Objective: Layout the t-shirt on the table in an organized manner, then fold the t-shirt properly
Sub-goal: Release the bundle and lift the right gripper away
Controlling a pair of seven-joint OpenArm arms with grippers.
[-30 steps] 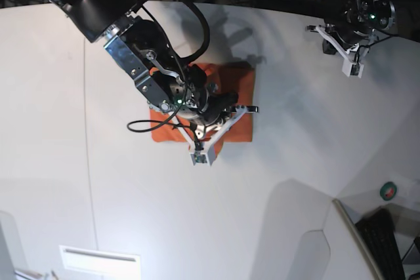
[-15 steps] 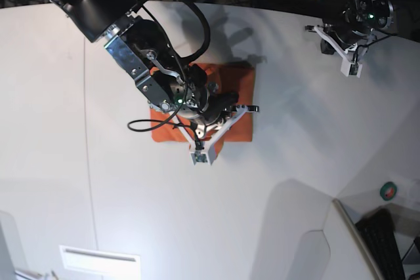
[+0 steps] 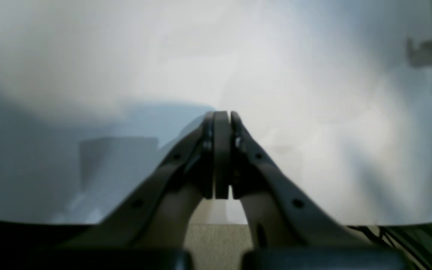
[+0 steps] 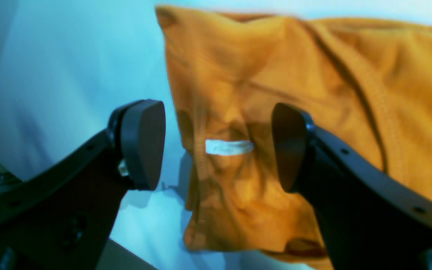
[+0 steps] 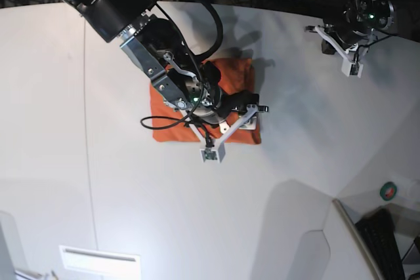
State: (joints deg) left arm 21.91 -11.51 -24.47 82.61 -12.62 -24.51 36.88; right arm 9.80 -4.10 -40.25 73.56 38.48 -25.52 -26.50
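The orange t-shirt (image 5: 169,128) lies folded into a compact rectangle on the white table (image 5: 295,162). My right gripper (image 5: 236,130) hovers over the shirt's near right corner. In the right wrist view that gripper (image 4: 216,146) is open, its pads (image 4: 143,144) standing on either side of a rumpled edge of the t-shirt (image 4: 313,75) with a small white tag (image 4: 229,147), and they grip nothing. My left gripper (image 5: 348,54) is at the table's far right, shut and empty. In the left wrist view the left gripper (image 3: 221,123) shows only bare table (image 3: 276,75) below it.
A thin dark seam (image 5: 88,162) runs down the table's left part. A green tape roll (image 5: 389,191) and a black ribbed object (image 5: 384,240) sit beyond the table's right edge. A white slotted panel (image 5: 98,260) lies at the bottom left. Cables crowd the back.
My right gripper has opened and let go of the t-shirt, and the arm has shifted slightly to the right. The shirt's right edge has spread a little. The left arm has stayed still.
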